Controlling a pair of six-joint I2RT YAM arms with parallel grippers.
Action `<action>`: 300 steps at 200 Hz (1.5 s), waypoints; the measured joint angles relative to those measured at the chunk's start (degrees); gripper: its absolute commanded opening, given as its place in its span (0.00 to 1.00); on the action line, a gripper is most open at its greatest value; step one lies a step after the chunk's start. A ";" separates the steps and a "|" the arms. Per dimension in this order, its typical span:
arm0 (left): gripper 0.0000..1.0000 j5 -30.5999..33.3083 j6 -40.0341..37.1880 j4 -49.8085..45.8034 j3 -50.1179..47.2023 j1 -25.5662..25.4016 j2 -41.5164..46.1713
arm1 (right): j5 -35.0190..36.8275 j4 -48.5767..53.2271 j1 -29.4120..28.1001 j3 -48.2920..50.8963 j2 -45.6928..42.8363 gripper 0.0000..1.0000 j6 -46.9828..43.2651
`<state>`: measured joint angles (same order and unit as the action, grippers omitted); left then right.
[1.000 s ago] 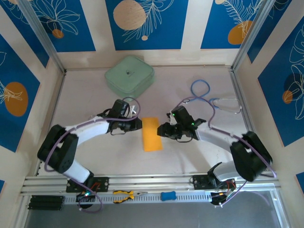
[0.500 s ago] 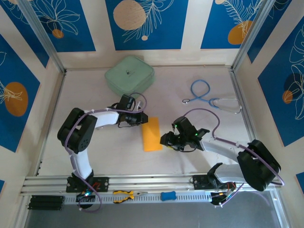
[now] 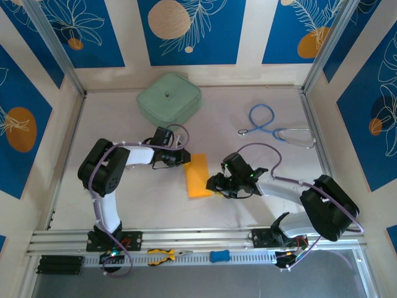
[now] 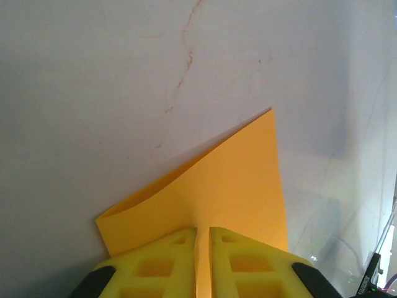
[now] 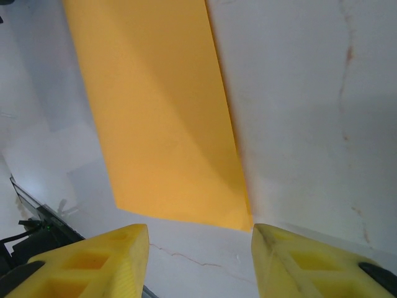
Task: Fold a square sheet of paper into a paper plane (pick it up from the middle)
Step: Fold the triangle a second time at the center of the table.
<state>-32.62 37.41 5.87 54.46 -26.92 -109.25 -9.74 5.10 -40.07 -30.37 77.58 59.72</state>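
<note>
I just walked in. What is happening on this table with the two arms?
Two robot arms are working on an orange-yellow sheet of paper, which lies in the middle of the table and looks folded in half into a narrow rectangle. The left pincer is shut on the sheet's far end, where the layers bulge a little. The right pincer is open just off the near corner and is not gripping the sheet. There is no plane shape yet.

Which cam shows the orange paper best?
Top external: the whole folded paper, edge to edge. Left wrist has just the part pinched in the left claw; right wrist crops its far end.
</note>
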 measured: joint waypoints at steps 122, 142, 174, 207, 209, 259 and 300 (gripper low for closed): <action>0.15 -1.51 0.17 2.10 -0.96 0.24 0.00 | -3.87 -4.74 0.52 -0.04 4.68 0.48 0.55; 0.15 -1.75 0.20 2.27 -1.03 0.24 0.00 | -4.94 -6.08 1.22 -0.04 4.81 0.46 0.26; 0.16 -2.32 0.61 2.95 -1.29 0.28 0.00 | -7.23 -9.11 3.45 -0.55 5.86 0.46 -0.70; 0.17 -2.78 1.03 3.13 -1.29 0.31 0.00 | -10.71 -14.03 5.49 -0.76 8.07 0.46 -1.25; 0.17 -2.78 1.05 3.13 -1.29 0.31 0.00 | -10.93 -14.38 5.57 -0.79 8.33 0.46 -1.27; 0.21 -3.04 1.29 3.17 -1.27 0.35 0.04 | -14.71 -18.67 6.95 -1.57 12.79 0.41 -2.08; 0.30 -3.19 1.99 3.15 -1.70 0.33 2.01 | -16.68 -20.94 8.50 -1.79 14.45 0.29 -3.41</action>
<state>-35.81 39.40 9.02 52.75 -26.59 -107.24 -26.41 -15.84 -31.57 -32.16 92.03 56.31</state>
